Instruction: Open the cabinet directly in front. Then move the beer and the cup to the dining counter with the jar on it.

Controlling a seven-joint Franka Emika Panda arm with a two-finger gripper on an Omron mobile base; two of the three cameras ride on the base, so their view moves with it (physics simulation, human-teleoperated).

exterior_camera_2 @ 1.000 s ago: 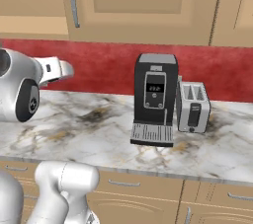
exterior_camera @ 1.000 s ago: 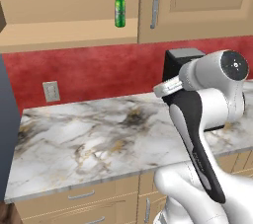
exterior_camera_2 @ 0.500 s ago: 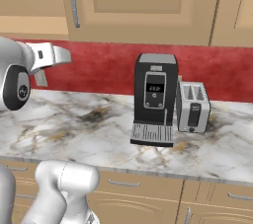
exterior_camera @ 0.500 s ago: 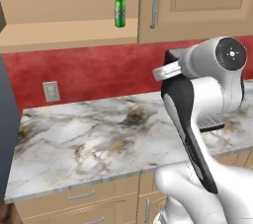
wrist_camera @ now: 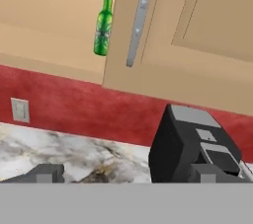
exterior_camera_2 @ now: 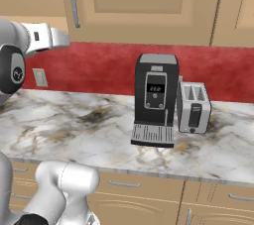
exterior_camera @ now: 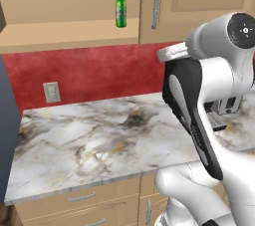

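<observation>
Tool [wrist_camera: 126, 172] spread wide, above coffee machine [wrist_camera: 190, 144], below beer [wrist_camera: 103, 22].

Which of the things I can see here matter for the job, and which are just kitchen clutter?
For the job:
- beer, standing on the open cabinet shelf
- cabinet, right door shut
- gripper, open, holding nothing

Just there:
- coffee machine
- toaster
- wall socket
- marble worktop

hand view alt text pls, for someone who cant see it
A green beer bottle stands on the shelf of an open tan wall cabinet, beside a closed door with a silver bar handle. Below are a red wall, a marble worktop and a black coffee machine.
</observation>
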